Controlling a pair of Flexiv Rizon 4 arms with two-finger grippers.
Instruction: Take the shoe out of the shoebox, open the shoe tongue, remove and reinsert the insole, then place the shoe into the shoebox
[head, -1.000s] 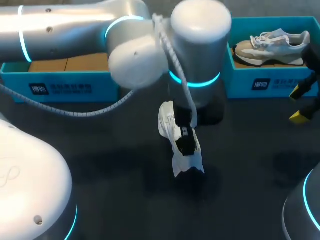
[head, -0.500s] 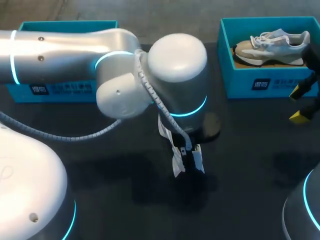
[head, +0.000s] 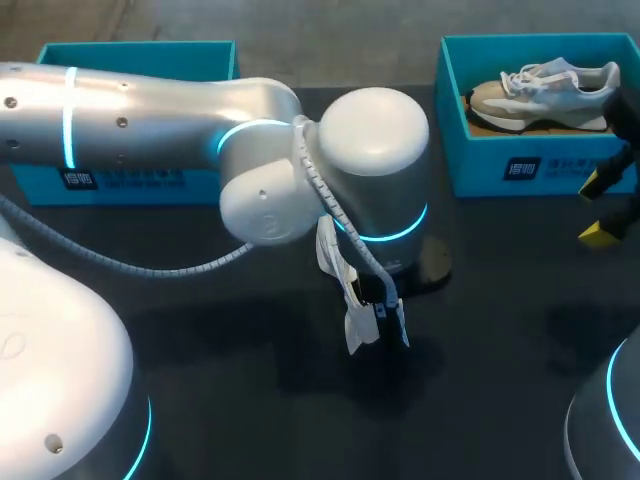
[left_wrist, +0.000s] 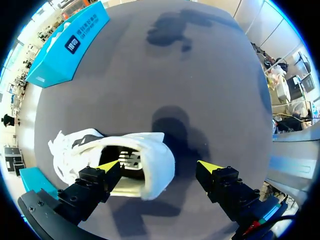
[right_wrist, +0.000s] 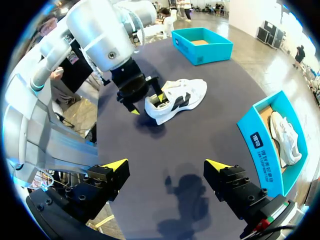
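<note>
A white shoe (head: 342, 285) stands upright on the dark table (head: 200, 350), mid-table. My left arm reaches in over it and hides most of it in the head view. In the left wrist view my left gripper (left_wrist: 159, 166) is open astride the shoe's heel (left_wrist: 155, 170). One fingertip (left_wrist: 107, 165) sits at the shoe's opening, the other (left_wrist: 210, 167) stands clear of the heel over bare table. My right gripper (head: 598, 208) hangs open at the table's right edge, far from the white shoe (right_wrist: 180, 97), with nothing between its fingers (right_wrist: 166, 165).
A blue shoebox (head: 140, 60) stands at the back left, with a brown bottom (right_wrist: 202, 42) showing. A second blue shoebox (head: 540, 170) at the back right holds a grey and white shoe (head: 545, 90). Bare table lies in front of the white shoe.
My left arm has swung back and lowered, bringing its gripper toward the near end of the white shoe. The shoe and my right arm have stayed where they were.
</note>
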